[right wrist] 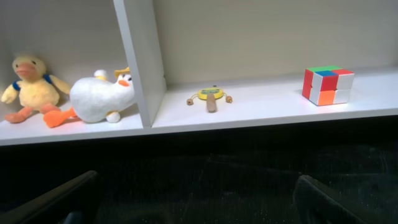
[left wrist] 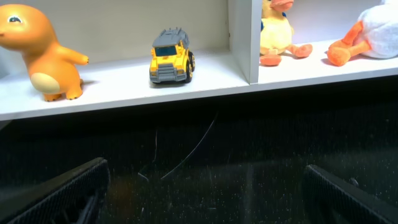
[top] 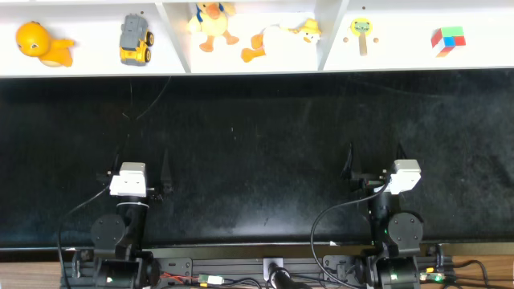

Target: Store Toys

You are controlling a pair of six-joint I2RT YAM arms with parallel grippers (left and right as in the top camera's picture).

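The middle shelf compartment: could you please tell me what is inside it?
The middle compartment holds a yellow plush duck sitting upright and a white plush duck lying beside it. Anything behind the white duck is covered by its body.

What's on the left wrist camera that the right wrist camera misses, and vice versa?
Left wrist, not right wrist: the orange toy figure and the yellow truck, sharing one compartment of the shelf. Right wrist, not left wrist: the small yellow rattle and the colour cube, sharing another compartment. Both: the yellow plush duck and the white plush duck in the middle compartment, and the black table in front.
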